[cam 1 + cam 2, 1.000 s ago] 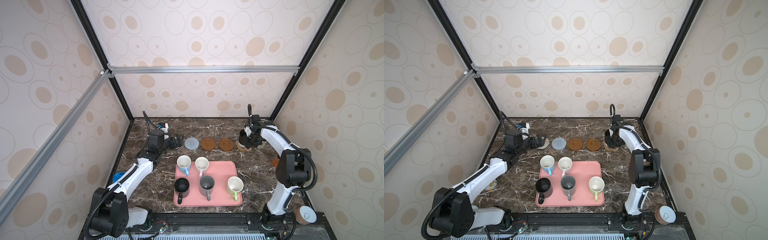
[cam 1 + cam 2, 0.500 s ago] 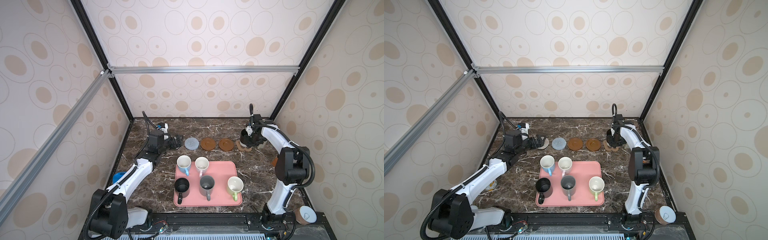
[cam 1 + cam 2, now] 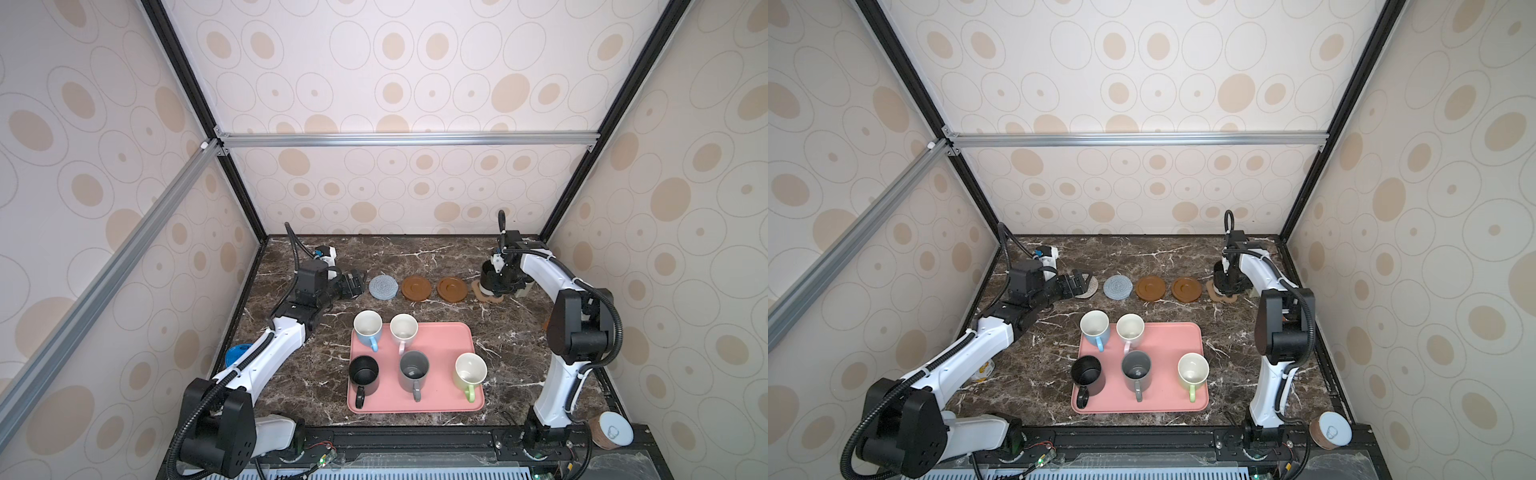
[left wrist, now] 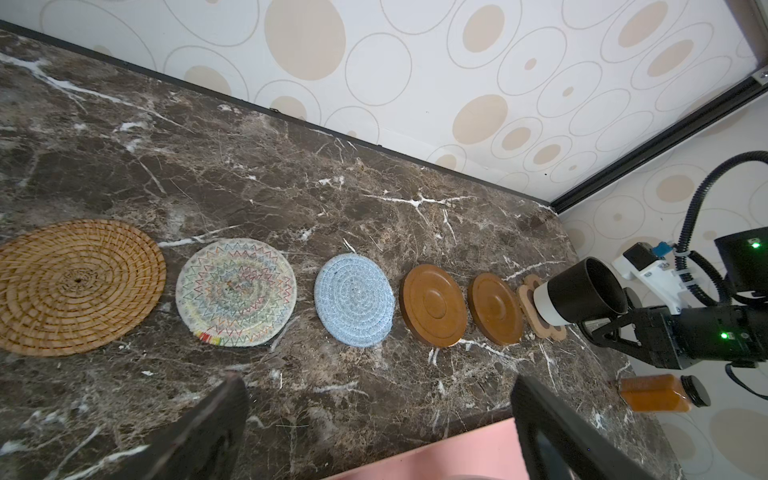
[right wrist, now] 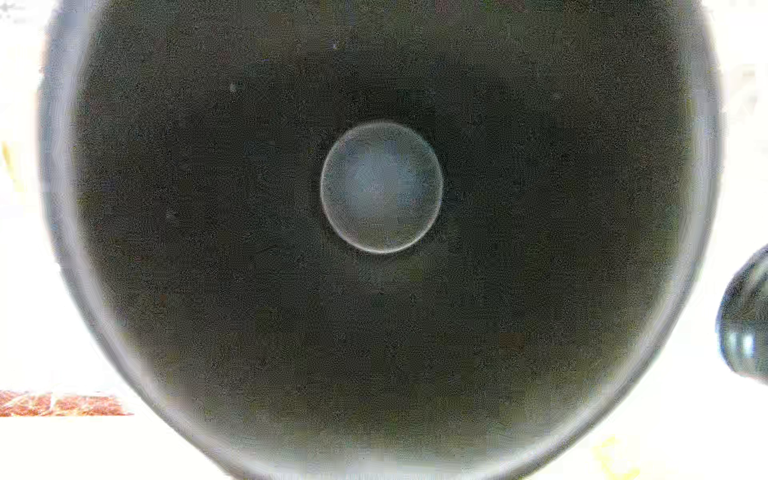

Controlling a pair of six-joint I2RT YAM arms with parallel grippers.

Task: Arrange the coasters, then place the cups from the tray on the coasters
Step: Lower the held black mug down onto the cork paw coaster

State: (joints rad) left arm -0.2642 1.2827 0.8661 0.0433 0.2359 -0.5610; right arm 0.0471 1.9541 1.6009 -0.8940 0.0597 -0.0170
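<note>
- Marble counter [image 3: 415,257], papered booth. Both top views: right arm [image 3: 540,270] bends down over the paw coaster [image 3: 482,294] at the row's right end. Five cups [image 3: 414,368] wait on the pink tray [image 3: 451,338].
- Left wrist view: six coasters [image 4: 354,300] in line. The black cup [image 4: 579,291] appears seated on the paw coaster, right jaws closed on it. Left jaws wide, empty, low over bare counter.
- Right wrist view: camera looks straight into that cup.
- Judgement: first placement nearly done. Next move: release, then lift straight without dragging the cup.
</note>
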